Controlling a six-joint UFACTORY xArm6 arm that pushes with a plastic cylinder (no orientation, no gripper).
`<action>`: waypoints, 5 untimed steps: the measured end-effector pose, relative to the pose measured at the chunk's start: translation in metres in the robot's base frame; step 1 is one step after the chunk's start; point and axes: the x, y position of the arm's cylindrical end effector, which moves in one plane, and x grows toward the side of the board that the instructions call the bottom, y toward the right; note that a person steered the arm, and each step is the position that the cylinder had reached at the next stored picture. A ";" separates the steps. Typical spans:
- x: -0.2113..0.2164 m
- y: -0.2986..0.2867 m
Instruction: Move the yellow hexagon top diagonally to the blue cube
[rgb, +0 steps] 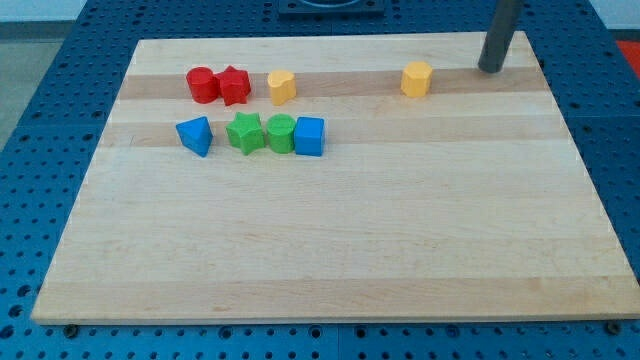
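A yellow hexagon (417, 78) sits near the view's top, right of centre. The blue cube (310, 136) lies lower and to the left, at the right end of a row of blocks. My tip (491, 69) rests on the board near the top right corner, to the right of the yellow hexagon and apart from it. A second yellow block (282, 86), of less clear shape, lies above and slightly left of the blue cube.
A green rounded block (280, 132) touches the blue cube's left side, with a green star (244, 131) beside it and a blue triangle (196, 134) further left. A red round block (203, 84) and a red star (234, 85) sit together at top left. The wooden board (330, 250) carries all of them.
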 end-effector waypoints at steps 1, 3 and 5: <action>0.008 -0.040; 0.009 -0.139; 0.010 -0.134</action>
